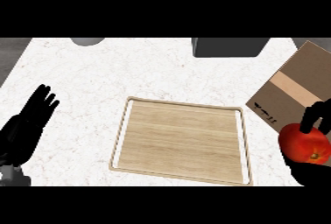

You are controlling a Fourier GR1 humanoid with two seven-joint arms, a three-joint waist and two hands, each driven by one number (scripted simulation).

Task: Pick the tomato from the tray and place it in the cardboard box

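Observation:
A red tomato [306, 144] is held up at the right edge of the head view, with my right hand [315, 117] curled round it. It hangs to the right of the wooden tray [181, 140], in front of the near corner of the cardboard box [298, 87]. The tray is a shallow light-wood rectangle in the middle of the counter and holds nothing. The box lies at the right with a tape strip along its flap. My left hand [32, 118] rests open at the left edge, fingers up, apart from the tray.
A dark grey container [229, 47] stands at the back, right of centre. Part of a grey round object [88, 41] shows at the back left. The white marble counter [84, 78] stretches between my left hand and the tray.

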